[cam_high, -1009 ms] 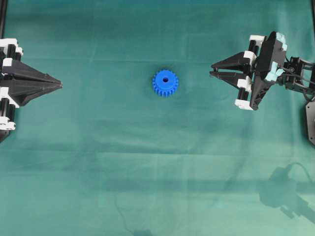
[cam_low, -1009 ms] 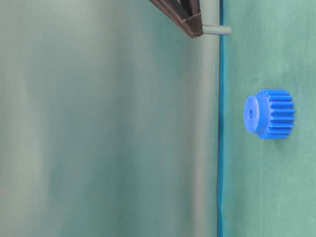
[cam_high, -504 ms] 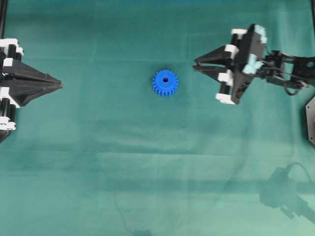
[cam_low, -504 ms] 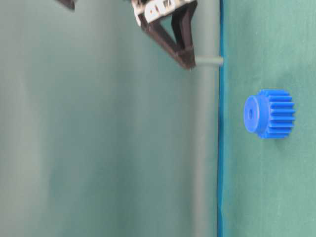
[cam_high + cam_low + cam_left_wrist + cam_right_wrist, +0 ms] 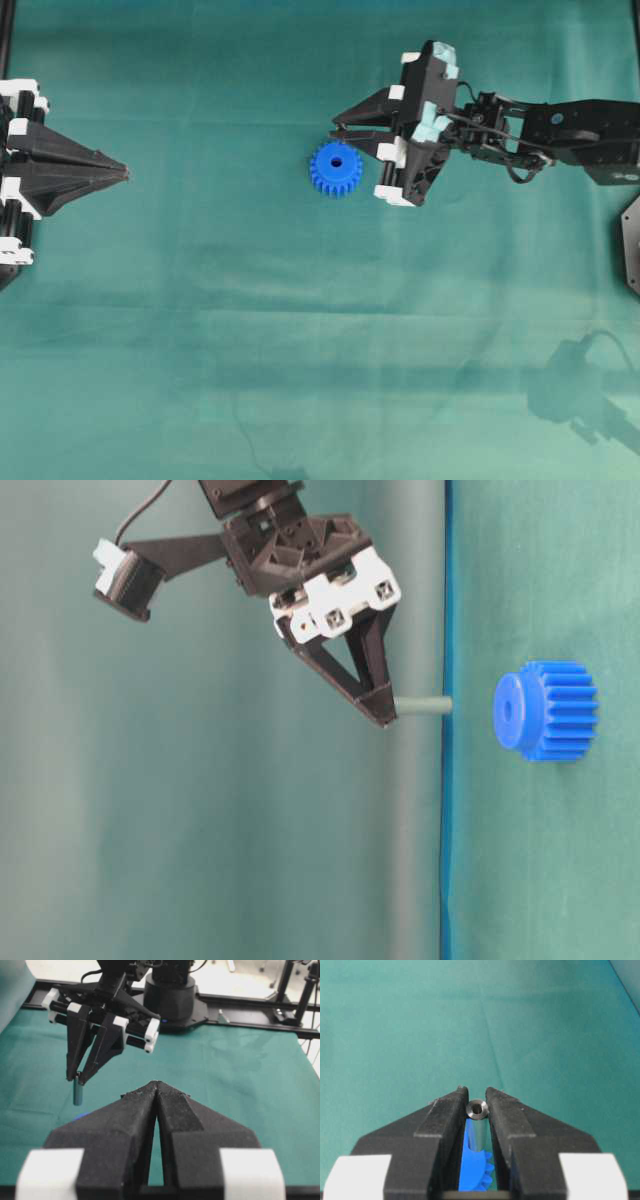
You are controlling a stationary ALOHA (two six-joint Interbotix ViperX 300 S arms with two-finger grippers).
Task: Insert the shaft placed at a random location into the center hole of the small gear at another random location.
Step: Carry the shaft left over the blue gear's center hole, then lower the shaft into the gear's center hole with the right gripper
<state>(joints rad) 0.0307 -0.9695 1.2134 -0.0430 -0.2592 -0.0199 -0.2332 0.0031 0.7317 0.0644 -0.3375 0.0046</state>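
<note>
The small gear (image 5: pixel 335 169), bright blue and toothed, lies flat on the green cloth near the middle, its center hole (image 5: pixel 335 160) facing up. My right gripper (image 5: pixel 336 130) hangs over it, shut on the shaft (image 5: pixel 425 706), a short silvery pin held upright by its top end. In the table-level view the shaft's lower end points at the hub (image 5: pixel 507 711) with a small gap between them. The right wrist view looks down along the shaft (image 5: pixel 477 1109) onto the gear (image 5: pixel 475 1160). My left gripper (image 5: pixel 125 173) rests at the left edge, shut and holding nothing.
Green cloth (image 5: pixel 300 350) covers the whole table. The right arm (image 5: pixel 560 125) stretches in from the right edge, and its black base (image 5: pixel 172 995) stands at the far side in the left wrist view. Black frame rails (image 5: pixel 250 1002) run along the table's border.
My right gripper has travelled left with the shaft, from well right of the gear to over it. The gear and the left gripper have stayed put.
</note>
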